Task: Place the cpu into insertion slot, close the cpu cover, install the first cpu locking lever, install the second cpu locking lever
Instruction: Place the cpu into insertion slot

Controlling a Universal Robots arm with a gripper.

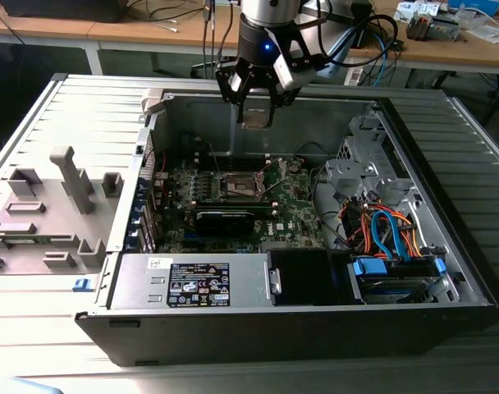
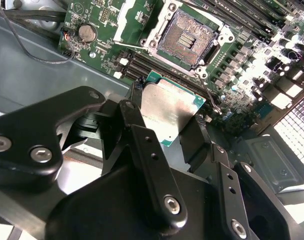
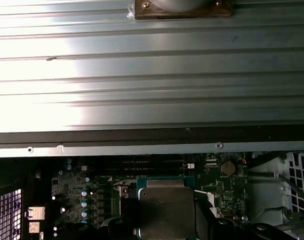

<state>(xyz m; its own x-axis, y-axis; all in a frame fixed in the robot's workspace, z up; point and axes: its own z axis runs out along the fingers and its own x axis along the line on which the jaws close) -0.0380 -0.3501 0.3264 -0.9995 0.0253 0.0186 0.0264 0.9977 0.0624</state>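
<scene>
While my hand [image 2: 166, 125] grips the cpu [image 2: 169, 105] clear of the insertion slot [image 2: 186, 39], a tilted landing may bend its pins.

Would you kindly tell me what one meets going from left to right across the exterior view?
From the left: grey plastic fixture → insertion slot → orange and blue cables. The gripper, shut on the cpu, hangs above the slot, so I leave it out.

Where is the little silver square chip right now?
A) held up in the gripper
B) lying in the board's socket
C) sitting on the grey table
A: the gripper clamps the cpu by its edges, and the insertion slot lies open and bare.
</scene>
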